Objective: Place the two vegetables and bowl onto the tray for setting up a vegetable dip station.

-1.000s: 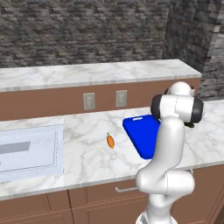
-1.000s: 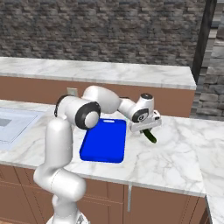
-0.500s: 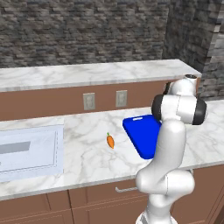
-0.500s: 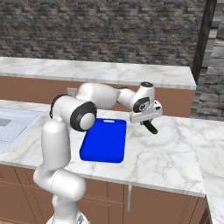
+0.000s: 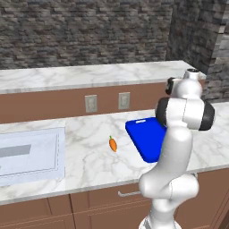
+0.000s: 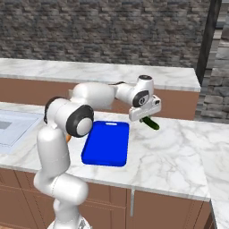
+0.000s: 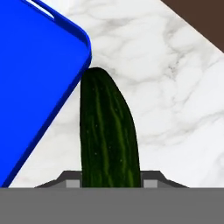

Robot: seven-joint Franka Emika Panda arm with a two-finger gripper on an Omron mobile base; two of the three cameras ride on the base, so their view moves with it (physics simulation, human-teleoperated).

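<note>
We have the cucumber (image 6: 150,122) clamped in the gripper (image 6: 146,117), lifted off the table (image 6: 179,156) just beyond the tray's far right corner.

In the hand view we see the dark green cucumber (image 7: 108,135) running up from between the narrowed gripper tips (image 7: 111,183), its rounded end reaching level with the corner of the blue tray (image 7: 39,83), the marble table (image 7: 166,100) below it. From the right base view we find the tray (image 6: 106,143) lying flat on the table, its slot handle at the far end, and the cucumber hangs tilted above the marble to the tray's right. From the left base view we spot the carrot (image 5: 112,144) lying on the table (image 5: 85,156) a little left of the tray (image 5: 145,136), apart from it.
</note>
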